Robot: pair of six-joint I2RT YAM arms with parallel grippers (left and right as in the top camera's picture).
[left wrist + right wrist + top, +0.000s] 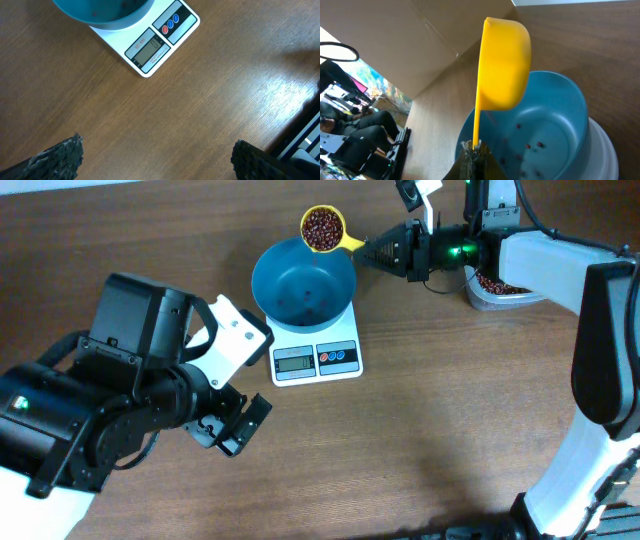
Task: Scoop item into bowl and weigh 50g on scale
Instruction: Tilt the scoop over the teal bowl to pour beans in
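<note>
Step in hand: carrying a load to the bowl, with the pour just begun. The right claw (368, 248) is clamped on the handle of the yellow scoop (322, 228). The scoop is still heaped with beans (321, 226). Its cup hangs at the far rim of the teal bowl (303, 283), partly beyond it. The bowl sits on the white scale (315, 360), near the middle of the tabletop's (420, 440) far edge.

The beans in the scoop lie a handle's length out from the right claw, on its left and above the bowl. The right wrist view shows only a few beans scattered in the bowl (560, 125), so the task looks to be at an early stage. More beans fill the clear tub (497, 288), toward the far right corner behind the right claw.

Next move, as I judge it: bring the cup in over the bowl's centre, then roll the wrist slowly so the beans drop inside the rim, and check the display. The digits are too small to read for sure.

The left claw (232, 430) is spread wide and empty, near the left edge and close to the scale.
</note>
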